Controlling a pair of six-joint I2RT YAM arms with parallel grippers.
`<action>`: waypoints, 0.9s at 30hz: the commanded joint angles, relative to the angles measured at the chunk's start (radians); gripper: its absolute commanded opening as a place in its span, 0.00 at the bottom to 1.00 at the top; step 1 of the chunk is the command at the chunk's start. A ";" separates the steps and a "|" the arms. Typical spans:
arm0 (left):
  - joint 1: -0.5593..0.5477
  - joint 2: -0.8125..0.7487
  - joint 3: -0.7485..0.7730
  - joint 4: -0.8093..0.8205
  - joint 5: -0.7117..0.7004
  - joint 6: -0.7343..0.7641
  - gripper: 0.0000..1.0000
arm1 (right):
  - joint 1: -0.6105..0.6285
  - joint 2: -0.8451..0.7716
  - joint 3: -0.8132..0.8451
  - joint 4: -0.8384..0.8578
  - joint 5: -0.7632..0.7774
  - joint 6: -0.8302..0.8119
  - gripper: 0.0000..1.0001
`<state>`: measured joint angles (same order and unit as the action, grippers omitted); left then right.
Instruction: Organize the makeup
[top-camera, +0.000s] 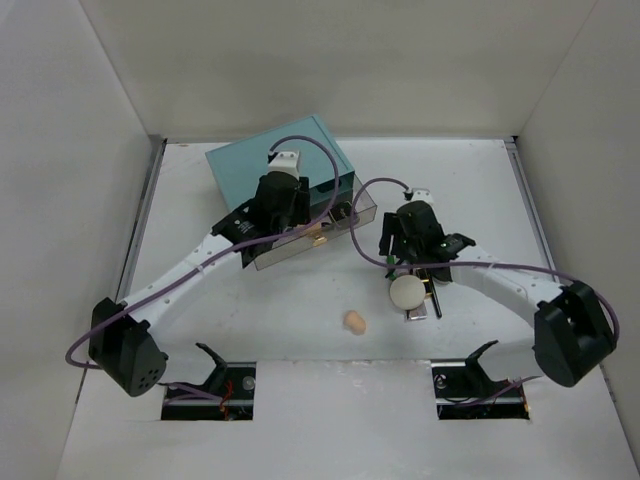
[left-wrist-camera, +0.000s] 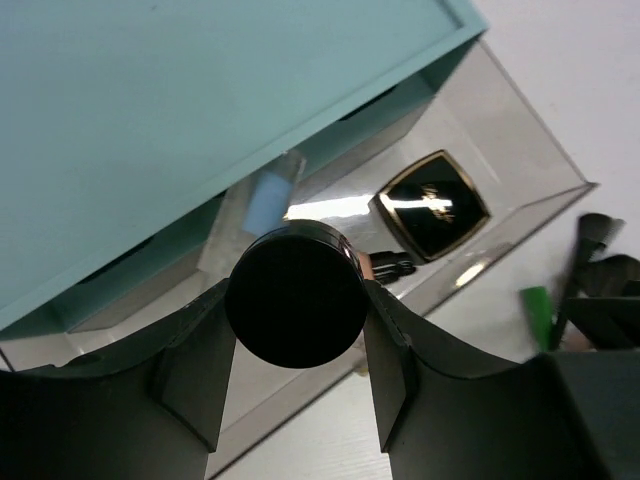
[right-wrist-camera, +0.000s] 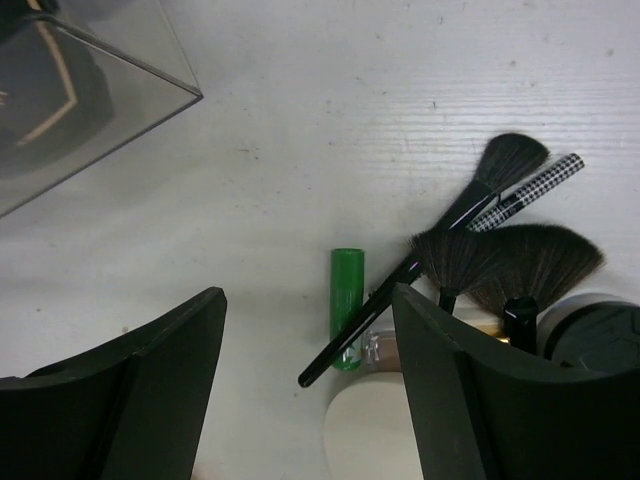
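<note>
My left gripper (left-wrist-camera: 295, 305) is shut on a black round compact (left-wrist-camera: 295, 295) and holds it over the open clear drawer (left-wrist-camera: 520, 150) of the teal box (left-wrist-camera: 200, 100). A black square compact (left-wrist-camera: 432, 203), a small black-capped bottle and a clear-and-blue item lie in that drawer. My right gripper (right-wrist-camera: 308, 300) is open and empty, above a green tube (right-wrist-camera: 347, 300), black brushes (right-wrist-camera: 530, 260), a checked pencil (right-wrist-camera: 530, 190) and a cream round puff (right-wrist-camera: 370, 430). In the top view the left gripper (top-camera: 290, 218) is at the box and the right gripper (top-camera: 400, 250) is just behind the puff (top-camera: 407, 292).
A peach egg-shaped sponge (top-camera: 353, 321) lies alone on the white table near the front middle. The teal box (top-camera: 280, 170) stands at the back left of centre, its drawer (top-camera: 362, 205) pulled out towards the right arm. White walls enclose the table.
</note>
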<state>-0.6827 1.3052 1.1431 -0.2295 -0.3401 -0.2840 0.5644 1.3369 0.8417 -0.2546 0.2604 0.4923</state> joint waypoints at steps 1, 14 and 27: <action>0.041 -0.018 -0.009 0.019 0.053 0.016 0.17 | 0.009 0.051 0.063 0.110 -0.012 -0.041 0.73; 0.061 -0.069 -0.155 -0.056 0.056 -0.046 0.27 | 0.005 0.246 0.100 0.129 -0.027 -0.058 0.69; 0.076 -0.092 -0.206 -0.087 0.087 -0.055 0.56 | 0.007 0.275 0.033 0.115 -0.027 0.000 0.68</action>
<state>-0.6064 1.2289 0.9443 -0.2977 -0.2729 -0.3351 0.5644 1.5982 0.8783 -0.1715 0.2348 0.4660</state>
